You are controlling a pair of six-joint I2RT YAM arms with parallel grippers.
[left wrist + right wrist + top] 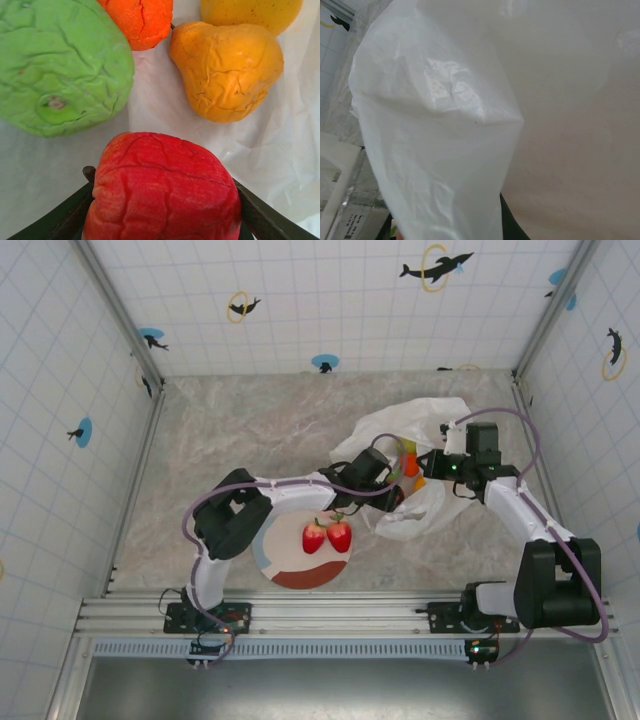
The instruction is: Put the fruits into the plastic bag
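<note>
Presently, left hand (163, 180) grasps red apple (160, 160) inside plastic bag (420, 415), centre-right of frame; right hand (440, 462) clenched on its rim. Two strawberries (327, 536) lie on plate (300, 575), lower left of left hand, nearer that arm.

left pincer (163, 180) clasping apple (162, 200), right pincer (433, 463) closed

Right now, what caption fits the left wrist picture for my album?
Left claw around a red apple, beside a green apple, an orange and a yellow pear in the plastic bag.
</note>
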